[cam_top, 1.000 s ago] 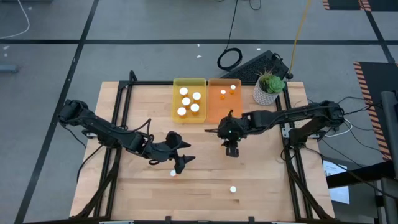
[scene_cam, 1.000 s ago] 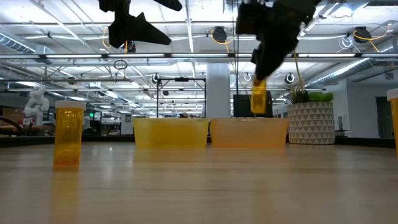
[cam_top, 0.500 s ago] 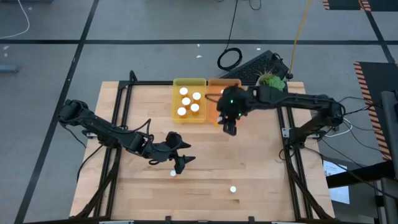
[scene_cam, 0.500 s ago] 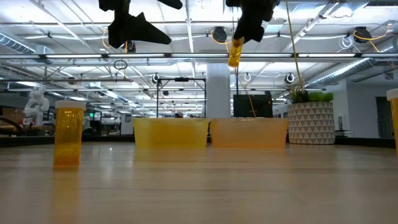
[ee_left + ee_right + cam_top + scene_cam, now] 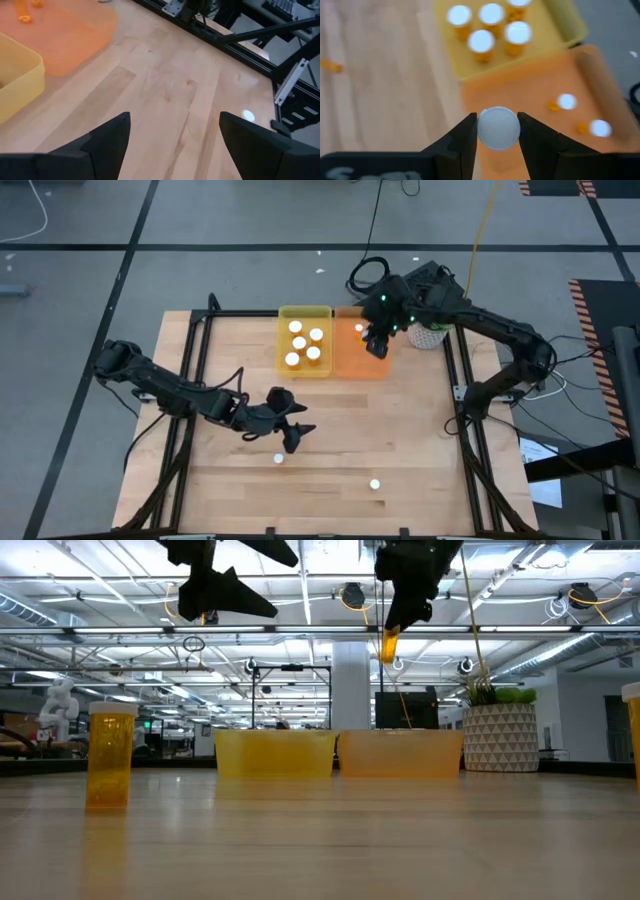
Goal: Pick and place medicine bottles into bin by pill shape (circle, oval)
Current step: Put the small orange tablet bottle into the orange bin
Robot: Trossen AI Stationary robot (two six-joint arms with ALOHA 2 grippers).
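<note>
Right gripper above the shallow translucent orange tray, fingers clamped on a white-capped translucent orange pill bottle, held high in the low view. Beside it, the yellow tray holds five capped bottles; the orange tray holds two. Left gripper hangs spread wide, empty, over the light wooden table, near a loose bottle; another loose bottle stands nearer the front edge.

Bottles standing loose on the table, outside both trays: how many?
2: one bottle beside the left gripper, a second bottle nearer the front edge.
</note>
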